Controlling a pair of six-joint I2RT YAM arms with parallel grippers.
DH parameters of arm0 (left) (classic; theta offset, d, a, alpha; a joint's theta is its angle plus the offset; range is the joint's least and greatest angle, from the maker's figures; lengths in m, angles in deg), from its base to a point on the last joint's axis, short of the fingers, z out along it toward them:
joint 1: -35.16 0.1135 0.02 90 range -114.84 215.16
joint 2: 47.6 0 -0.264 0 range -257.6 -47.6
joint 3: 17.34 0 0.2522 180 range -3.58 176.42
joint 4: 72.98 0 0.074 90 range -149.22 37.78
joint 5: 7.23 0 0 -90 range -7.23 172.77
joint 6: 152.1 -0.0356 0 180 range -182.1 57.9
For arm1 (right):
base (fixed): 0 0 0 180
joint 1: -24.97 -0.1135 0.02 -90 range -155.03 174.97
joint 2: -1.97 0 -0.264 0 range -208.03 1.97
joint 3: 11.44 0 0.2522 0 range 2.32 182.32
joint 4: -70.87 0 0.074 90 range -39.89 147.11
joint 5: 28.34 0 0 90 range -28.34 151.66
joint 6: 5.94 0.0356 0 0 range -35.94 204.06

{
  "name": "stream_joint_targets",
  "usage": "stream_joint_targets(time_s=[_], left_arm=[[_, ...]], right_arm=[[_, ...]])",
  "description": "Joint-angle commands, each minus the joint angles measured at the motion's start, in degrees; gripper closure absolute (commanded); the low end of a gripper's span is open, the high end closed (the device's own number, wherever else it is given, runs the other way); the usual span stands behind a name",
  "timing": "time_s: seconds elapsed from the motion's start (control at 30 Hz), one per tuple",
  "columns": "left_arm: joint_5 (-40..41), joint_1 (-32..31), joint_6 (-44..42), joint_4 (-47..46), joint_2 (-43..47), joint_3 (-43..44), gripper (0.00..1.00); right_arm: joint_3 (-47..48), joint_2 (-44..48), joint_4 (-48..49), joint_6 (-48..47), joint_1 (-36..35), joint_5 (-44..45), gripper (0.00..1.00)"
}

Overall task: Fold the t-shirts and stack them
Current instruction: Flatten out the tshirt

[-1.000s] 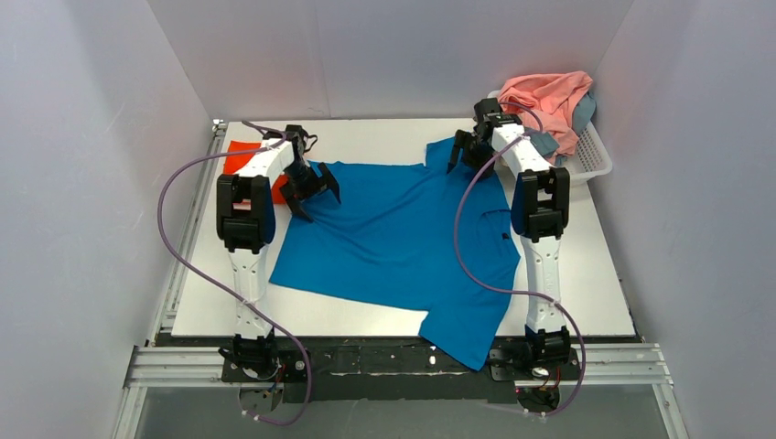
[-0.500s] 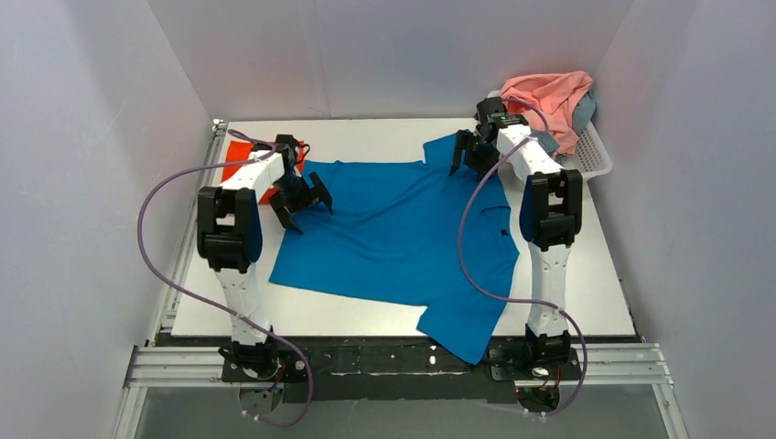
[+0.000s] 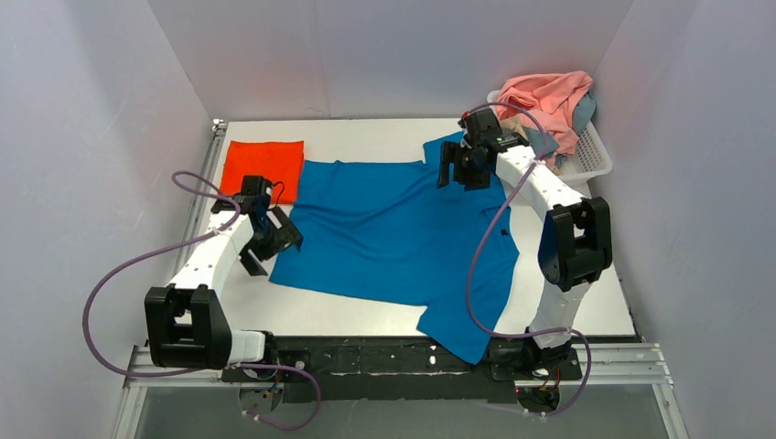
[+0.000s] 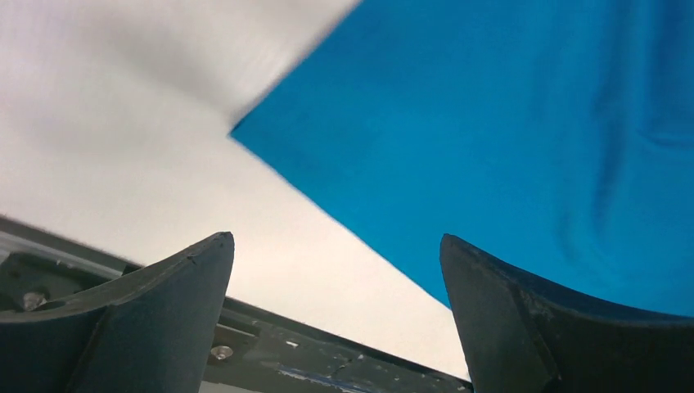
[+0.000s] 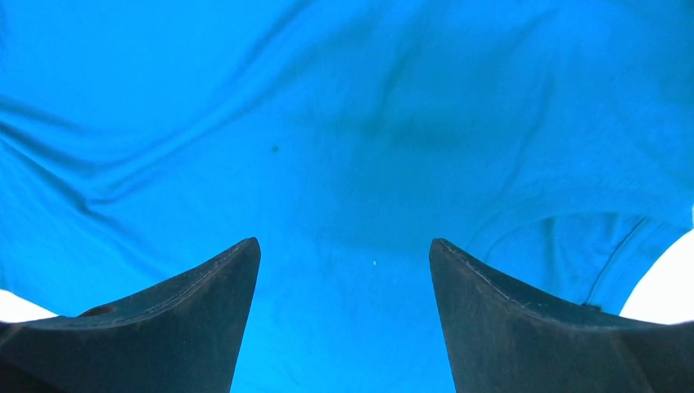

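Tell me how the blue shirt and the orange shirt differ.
The blue shirt lies spread open, sleeves out; the orange shirt is folded into a neat rectangle. The blue shirt covers much of the table and hangs over its near edge; the orange shirt takes only the far left corner. Both are plain, single-coloured cloth.

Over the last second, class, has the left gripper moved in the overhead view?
Yes. The left gripper drew back toward the near side, away from the folded orange-red shirt, to the blue shirt's left edge.
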Motion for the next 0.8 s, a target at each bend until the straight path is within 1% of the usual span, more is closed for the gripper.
stream_joint_targets(time_s=[0.0, 0.17, 0.23, 0.27, 0.37, 0.4, 0.57, 0.7, 0.77], left_arm=[[5.59, 1.90, 5.79, 2.84, 2.92, -8.53, 0.02], [2.97, 3.98, 7.82, -3.96, 0.66, -13.49, 0.02], [1.62, 6.41, 8.17, -5.89, -1.09, -14.43, 0.08], [1.23, 6.88, 8.42, -6.43, -1.97, -14.68, 0.14], [1.15, 7.52, 9.49, -7.23, -3.46, -15.68, 0.28], [1.09, 7.79, 9.86, -7.48, -3.61, -16.15, 0.30], [3.41, 7.95, 10.98, -5.60, -2.21, -17.62, 0.35], [5.29, 7.99, 10.20, -5.78, -1.13, -19.12, 0.37], [5.29, 8.03, 10.22, -6.43, -1.98, -19.37, 0.42]], right_arm=[[-6.43, 5.08, 4.13, 1.07, -1.41, 0.22, 0.16], [-12.50, 9.67, 6.54, 2.11, -2.27, -0.74, 0.16], [-13.98, 10.92, 6.87, 2.29, -2.36, -0.75, 0.16], [-14.91, 11.43, 6.89, 2.35, -2.37, -0.66, 0.16], [-16.39, 12.91, 7.09, 2.58, -2.37, -0.54, 0.16], [-16.72, 13.25, 7.06, 2.56, -2.37, -0.61, 0.16], [-17.49, 14.08, 6.80, 2.43, -2.37, -0.03, 0.16], [-17.77, 14.16, 6.79, 2.39, -2.37, 0.07, 0.16], [-18.10, 14.39, 6.92, 2.40, -2.36, 0.00, 0.16]])
